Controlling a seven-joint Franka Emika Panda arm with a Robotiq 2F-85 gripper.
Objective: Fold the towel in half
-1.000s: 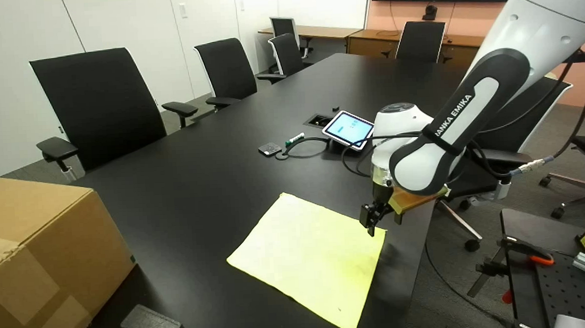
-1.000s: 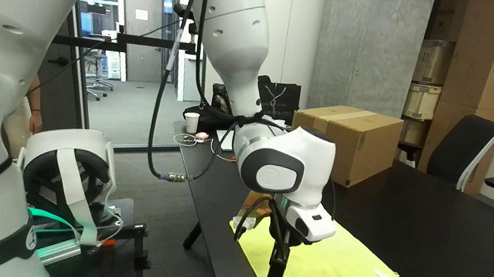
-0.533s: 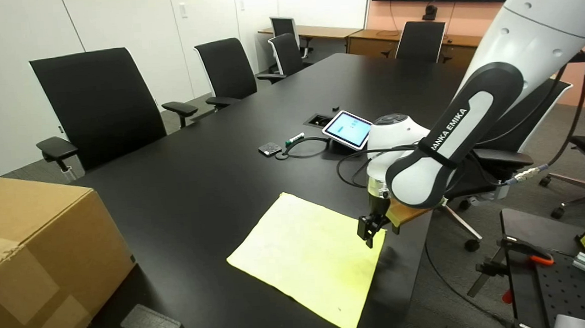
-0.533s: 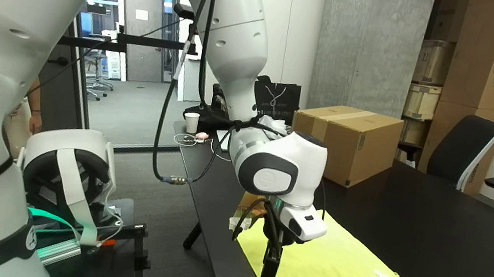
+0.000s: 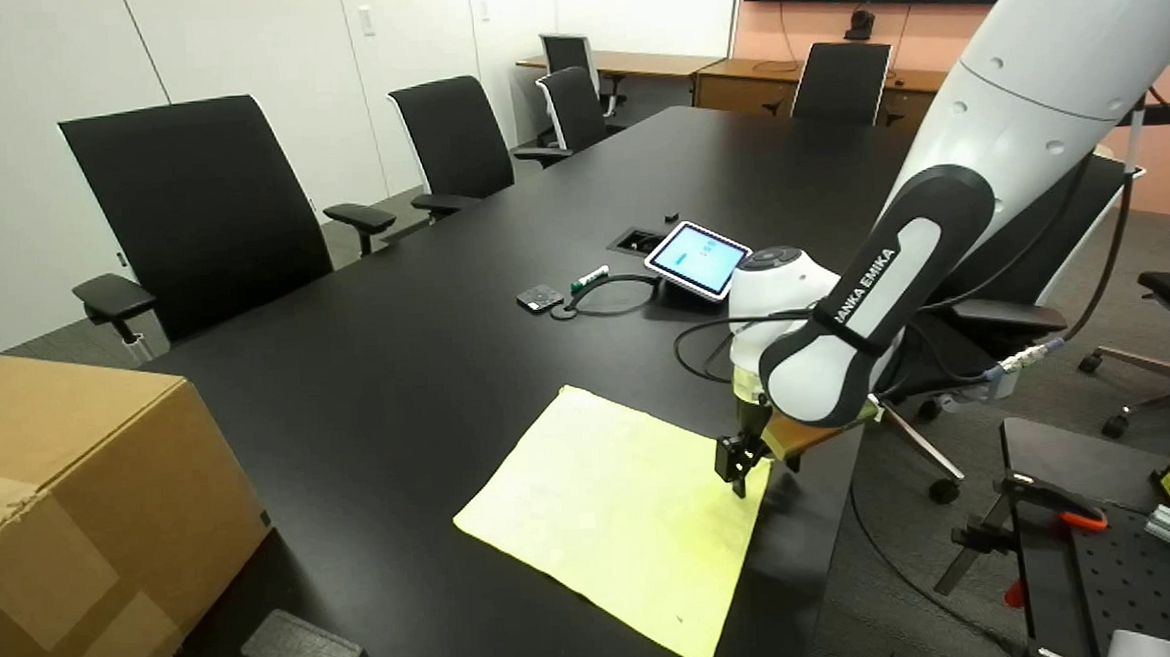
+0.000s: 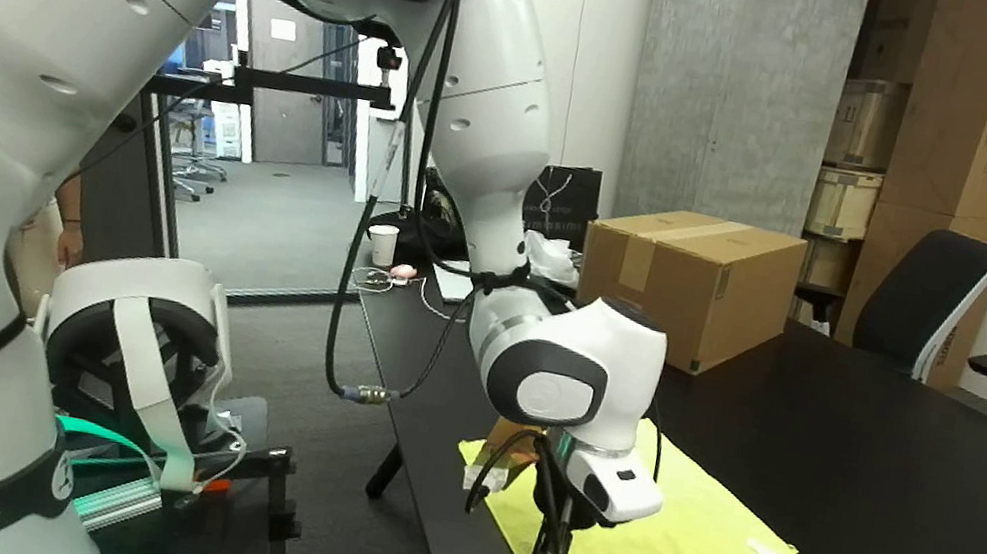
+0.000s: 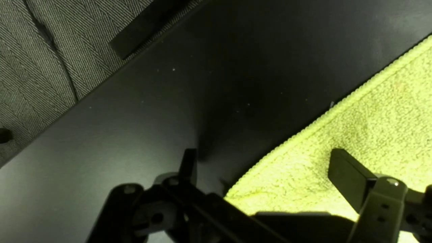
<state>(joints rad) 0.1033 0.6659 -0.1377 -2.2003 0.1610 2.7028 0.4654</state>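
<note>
Since one of the fingers point(image 7: 347, 175) sits over the yellow towel point(image 7: 388, 141) and its mate over the dark surface point(image 7: 145, 135), the coming pinch turns on the towel edge that slants between them. They stand wide apart, gripping nothing; whether either tip touches down I cannot tell. The towel lies flat and unfolded near the surface's rim, with the fingers at one corner and nearly all of the fabric stretching away rightward in the wrist view. It looks close to square, so no long axis stands out. Around it, a cardboard box point(image 5: 95, 524) and a dark block point(image 5: 305, 656) rest apart, and a tablet point(image 5: 699, 259) and a marker point(image 5: 589, 278) sit well off, farther back in an exterior view. I judge none of these to be in the fold's path; the likelier hindrance is closing on too little edge, or scraping the surface.
</note>
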